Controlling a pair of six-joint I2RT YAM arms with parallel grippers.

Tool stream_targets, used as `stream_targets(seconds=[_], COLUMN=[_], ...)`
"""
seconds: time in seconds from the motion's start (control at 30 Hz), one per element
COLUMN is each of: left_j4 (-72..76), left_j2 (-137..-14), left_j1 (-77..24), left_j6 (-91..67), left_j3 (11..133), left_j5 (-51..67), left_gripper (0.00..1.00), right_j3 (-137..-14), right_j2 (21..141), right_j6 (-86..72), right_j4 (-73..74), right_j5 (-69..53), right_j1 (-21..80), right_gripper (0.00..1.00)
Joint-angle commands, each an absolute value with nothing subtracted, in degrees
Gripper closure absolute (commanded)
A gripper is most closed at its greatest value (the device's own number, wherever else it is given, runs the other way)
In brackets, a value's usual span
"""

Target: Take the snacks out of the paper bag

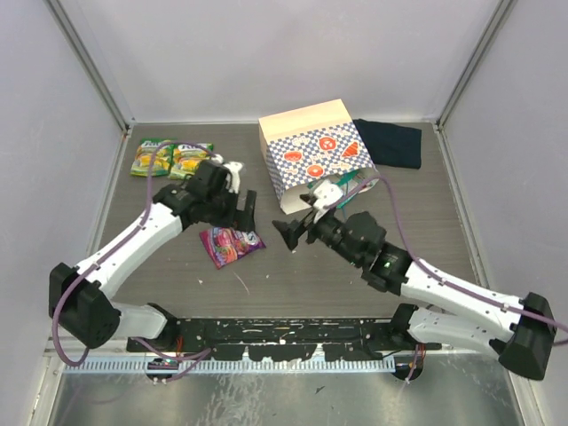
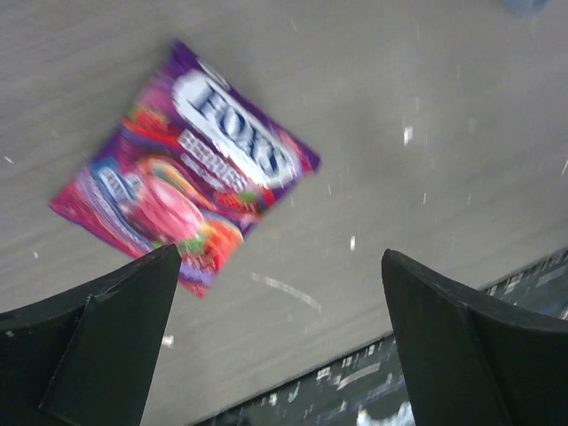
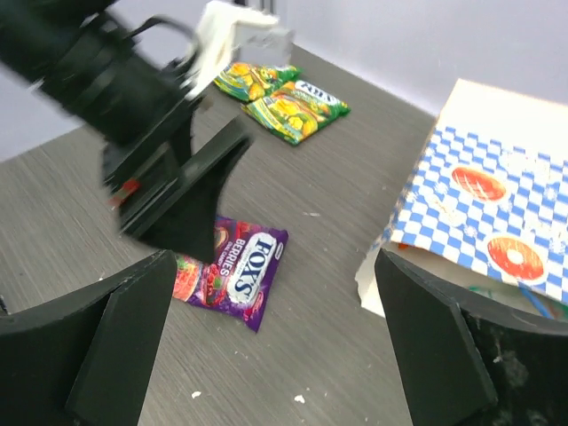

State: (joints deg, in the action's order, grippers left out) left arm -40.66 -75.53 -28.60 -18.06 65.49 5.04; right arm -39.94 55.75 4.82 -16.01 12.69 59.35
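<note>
The paper bag (image 1: 311, 151) lies on its side at the back of the table, with its mouth facing the arms. It also fills the right of the right wrist view, paper bag (image 3: 497, 213). A purple snack pouch (image 1: 231, 245) lies flat in front of it, between the two arms. Two green-yellow snack pouches (image 1: 153, 158) (image 1: 191, 160) lie side by side at the back left. My left gripper (image 1: 246, 216) hangs open just above and right of the purple pouch (image 2: 186, 191). My right gripper (image 1: 293, 235) is open and empty, between the purple pouch (image 3: 235, 271) and the bag's mouth.
A dark navy folded cloth (image 1: 390, 142) lies to the right of the bag at the back. The left arm's gripper (image 3: 177, 195) looms close in the right wrist view. Metal frame posts line both sides of the table.
</note>
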Motion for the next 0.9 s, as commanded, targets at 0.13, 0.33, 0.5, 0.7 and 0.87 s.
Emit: stream_targets(seconds=[0.13, 0.33, 0.5, 0.7, 0.87], left_j4=[-61.36, -61.97, -61.31, -60.17, -58.07], left_j2=[-86.46, -101.50, -111.01, -116.15, -116.91], left_j1=[-36.86, -37.61, -37.59, -35.75, -28.50], left_j6=[-3.54, 0.35, -0.71, -6.12, -14.56], left_j3=[75.60, 78.73, 86.47, 87.56, 84.20], left_j5=[-6.14, -10.95, -11.72, -11.48, -8.14], left_gripper=[0.02, 0.02, 0.02, 0.02, 0.02], right_j3=[-34.22, -33.28, -32.79, -31.93, -32.32], right_j2=[54.21, 55.48, 55.22, 54.10, 55.24], right_j6=[-14.99, -22.75, -22.70, -23.72, -24.23], right_j4=[-11.73, -14.73, -14.58, -14.58, -15.02], right_j5=[-17.33, -22.49, -24.73, -25.87, -25.59], right_j1=[42.44, 34.91, 32.60, 30.43, 30.24], right_gripper=[0.00, 0.00, 0.00, 0.00, 0.00])
